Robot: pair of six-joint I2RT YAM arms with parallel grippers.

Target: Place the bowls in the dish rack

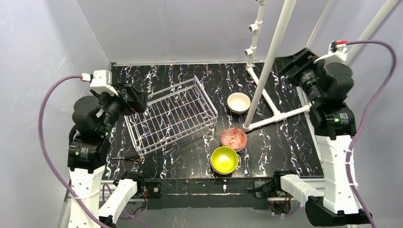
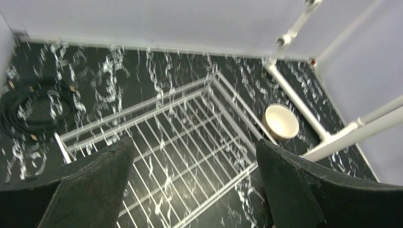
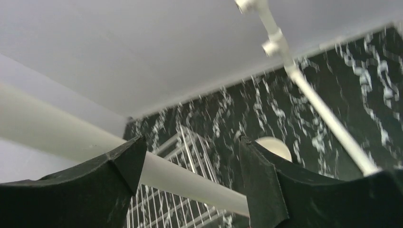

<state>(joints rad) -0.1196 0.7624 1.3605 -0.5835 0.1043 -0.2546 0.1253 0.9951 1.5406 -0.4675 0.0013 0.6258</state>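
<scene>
The left tool (image 2: 193, 145) is positioned above the bench (image 1: 280, 142) with its fingers spread wide, and nothing is gripped between them. The dish rack (image 1: 171, 116) is located directly below and ahead of this tool. It is set at an angle on the bench and is seen through the gap between the fingers. The right tool (image 3: 191, 140) is positioned high with its fingers well parted, and nothing is held. A slanted tube of the white pipe frame (image 1: 272, 52) is interposed between the right tool and the rack. Three bowls are placed upright on the bench outside the rack. A cream bowl (image 1: 238, 102) is located ahead of and below the right tool, just beside the frame's base. A red-patterned bowl (image 1: 234, 138) and a yellow-green bowl (image 1: 224, 160) are placed just beside each other, to the right of the left tool and beyond the rack's right side.
</scene>
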